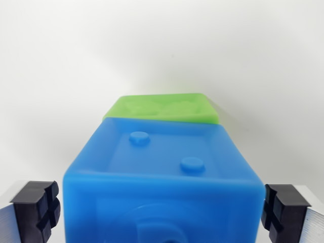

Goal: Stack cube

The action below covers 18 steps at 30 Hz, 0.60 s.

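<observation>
Blue translucent plastic cube (164, 182) centred between spread jaws.
Black pads (35, 210) are seen just off either side; a green plastic cube (164, 109) lies behind it.

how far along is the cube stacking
Looks done: the blue cube appears to sit on the green cube, slightly twisted. In hand: nothing; the gripper is open, pads apart from the blue cube. Left: pulling the arm away.

Bright even light, soft faint shadows, slightly soft focus
</observation>
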Each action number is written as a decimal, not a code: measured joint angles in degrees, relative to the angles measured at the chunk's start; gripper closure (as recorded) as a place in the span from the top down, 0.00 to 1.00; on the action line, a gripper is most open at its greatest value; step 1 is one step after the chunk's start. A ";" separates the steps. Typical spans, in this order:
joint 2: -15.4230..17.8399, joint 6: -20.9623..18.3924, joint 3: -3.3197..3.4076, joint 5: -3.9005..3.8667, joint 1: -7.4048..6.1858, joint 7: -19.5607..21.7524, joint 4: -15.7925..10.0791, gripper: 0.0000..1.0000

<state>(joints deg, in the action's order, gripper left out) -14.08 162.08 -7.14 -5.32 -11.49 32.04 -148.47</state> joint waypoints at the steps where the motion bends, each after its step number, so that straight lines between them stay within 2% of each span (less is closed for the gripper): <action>1: 0.25 -0.16 -0.04 0.08 0.02 -0.05 -0.03 1.00; 9: 2.88 -2.35 -0.50 1.16 0.24 -0.78 -0.30 1.00; 18: 7.51 -6.41 -0.87 3.12 0.25 -2.13 -0.70 1.00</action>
<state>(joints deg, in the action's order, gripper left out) -6.57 155.67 -8.02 -2.20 -11.25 29.91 -149.17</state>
